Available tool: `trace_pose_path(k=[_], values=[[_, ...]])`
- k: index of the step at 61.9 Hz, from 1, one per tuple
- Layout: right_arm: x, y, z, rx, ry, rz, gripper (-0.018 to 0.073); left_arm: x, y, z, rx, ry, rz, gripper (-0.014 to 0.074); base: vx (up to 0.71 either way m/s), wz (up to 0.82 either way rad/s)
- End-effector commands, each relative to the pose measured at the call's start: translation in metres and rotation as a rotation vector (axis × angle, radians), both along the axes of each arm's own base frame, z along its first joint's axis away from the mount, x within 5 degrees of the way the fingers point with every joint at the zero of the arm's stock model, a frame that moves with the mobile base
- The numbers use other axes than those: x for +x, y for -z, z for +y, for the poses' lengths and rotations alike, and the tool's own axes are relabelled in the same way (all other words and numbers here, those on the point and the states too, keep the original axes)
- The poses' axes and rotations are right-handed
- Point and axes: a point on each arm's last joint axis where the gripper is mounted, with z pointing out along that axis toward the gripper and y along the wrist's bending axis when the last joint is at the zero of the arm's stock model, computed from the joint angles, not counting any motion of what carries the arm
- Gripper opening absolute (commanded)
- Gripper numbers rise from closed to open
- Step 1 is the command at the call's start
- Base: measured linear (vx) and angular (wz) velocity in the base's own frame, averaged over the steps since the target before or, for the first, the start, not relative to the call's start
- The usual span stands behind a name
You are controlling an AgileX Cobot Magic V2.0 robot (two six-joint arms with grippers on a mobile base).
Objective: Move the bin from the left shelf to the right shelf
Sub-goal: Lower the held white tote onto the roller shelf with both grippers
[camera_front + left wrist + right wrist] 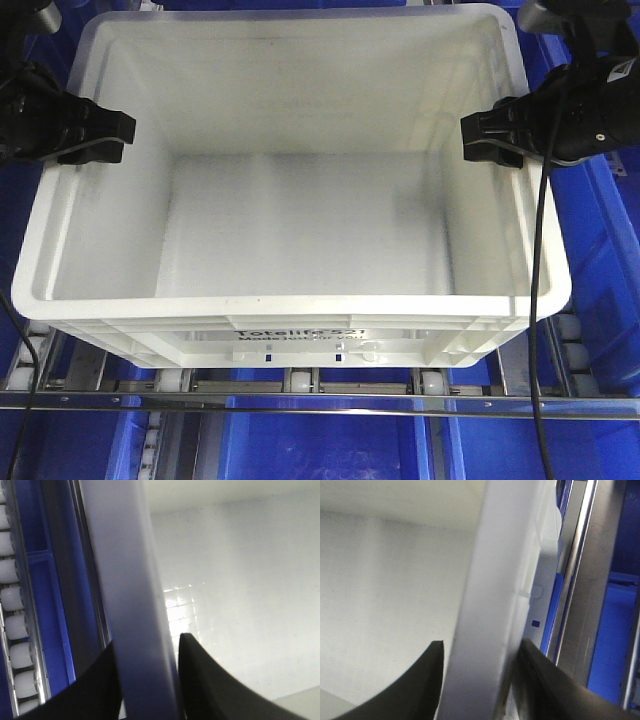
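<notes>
**Both grippers clamped on the white bin's side walls**

The bin (300,230) fills the front view, a big white open tote with nothing inside it, sitting on a roller rack (300,385) whose small white wheels show under its front edge. Black print runs along the near wall, below the ribbed rim; it's partly cut off by the ribs, so only "Totelife" reads cleanly.

On the bin's left wall, the left gripper (95,135) straddles the rim, one black finger inside the bin and one outside. The left wrist view confirms it: the rim (132,605) runs straight up between the two dark fingers (210,680), both pressed against it.

Over on the right wall, same story. The right gripper (492,137) bites the rim about level with its partner, a black cable (536,300) dropping from it down across the front corner of the bin. The right wrist view shows the white wall (485,630) pinched between two black fingers (405,685).

Blue bins (610,290) flank the tote on both sides, more sit on the level below, and a metal rail (320,403) crosses the rack's front edge.
</notes>
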Motion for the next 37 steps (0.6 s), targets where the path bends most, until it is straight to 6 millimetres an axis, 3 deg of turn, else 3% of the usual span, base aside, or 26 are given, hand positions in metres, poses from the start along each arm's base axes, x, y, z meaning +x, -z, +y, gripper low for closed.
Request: trace_pose_path(k=[1, 37], values=[[0.002, -0.024, 0.0, 0.059, 0.027, -0.127, -0.0004, -0.001, -0.034, -0.003, -0.057, 0.007, -0.195, -0.0004, 0.0, 0.0], [0.009, -0.008, 0.003, 0.043, -0.002, -0.052, -0.0004, 0.017, -0.008, -0.007, -0.039, 0.009, -0.106, -0.0004, 0.0, 0.0]])
